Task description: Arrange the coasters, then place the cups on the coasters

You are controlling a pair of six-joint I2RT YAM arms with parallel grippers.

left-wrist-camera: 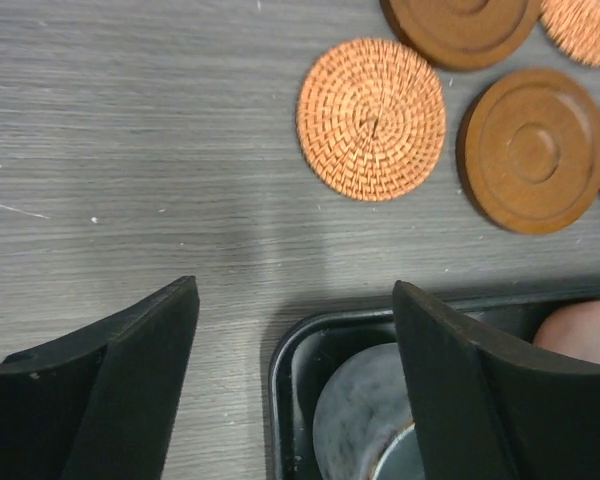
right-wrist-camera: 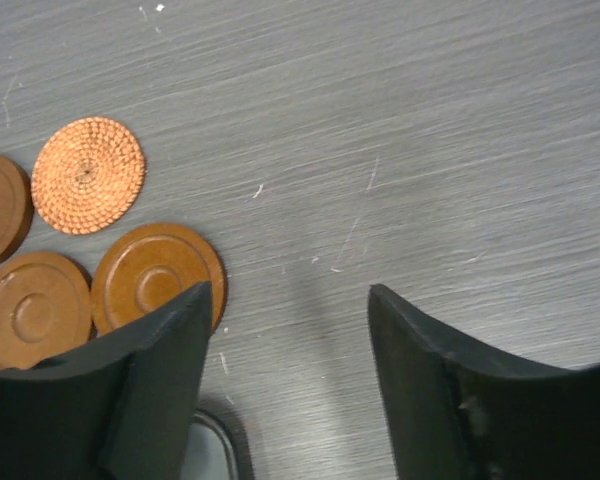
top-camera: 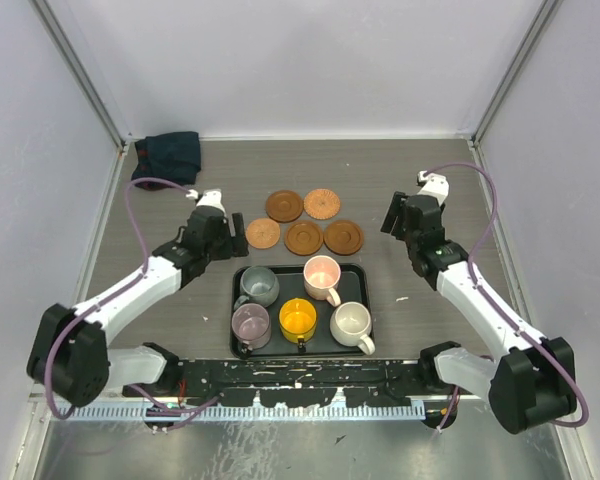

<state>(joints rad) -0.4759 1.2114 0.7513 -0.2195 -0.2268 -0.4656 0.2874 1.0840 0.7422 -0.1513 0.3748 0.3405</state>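
Note:
Several round brown coasters lie in a cluster on the table behind the tray; some are smooth wood, some woven. Several cups stand on the black tray: grey-green, pink, mauve, yellow-orange and cream. My left gripper is open just behind the tray's far left corner, over bare table, holding nothing. My right gripper is open over bare table, just right of the nearest wooden coaster.
A dark blue cloth is bunched in the far left corner. Pale walls close in the table on three sides. The tray's far right corner shows under the right gripper's left finger.

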